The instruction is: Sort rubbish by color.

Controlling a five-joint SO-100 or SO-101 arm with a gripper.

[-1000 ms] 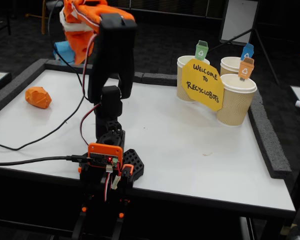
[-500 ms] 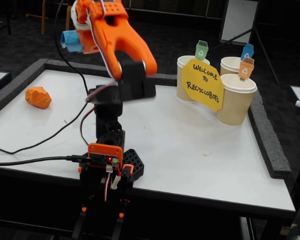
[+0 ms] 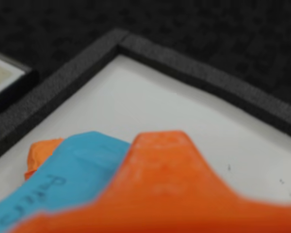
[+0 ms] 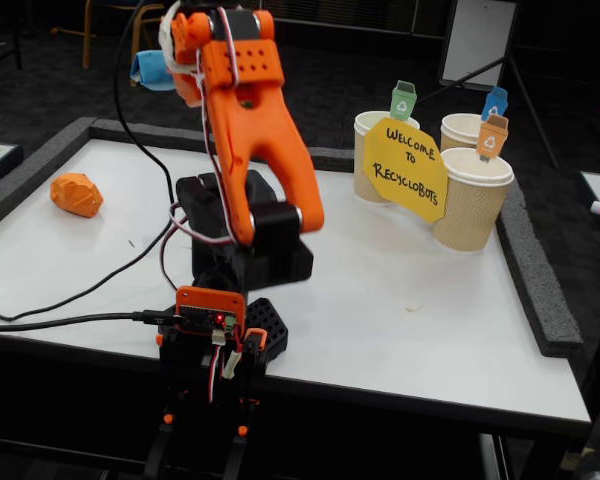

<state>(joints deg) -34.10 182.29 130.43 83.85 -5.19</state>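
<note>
One crumpled light-blue paper lump rides clenched in the gripper, swinging up higher, orange crumpled lump left waiting on the white surface.

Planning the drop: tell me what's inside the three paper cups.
Nothing can be told: the fixed view shows only the rims of the cups, and the yellow sign covers part of their fronts.

Three tan ribbed cups with bin tags, yellow welcome sign, black foam border.
</note>
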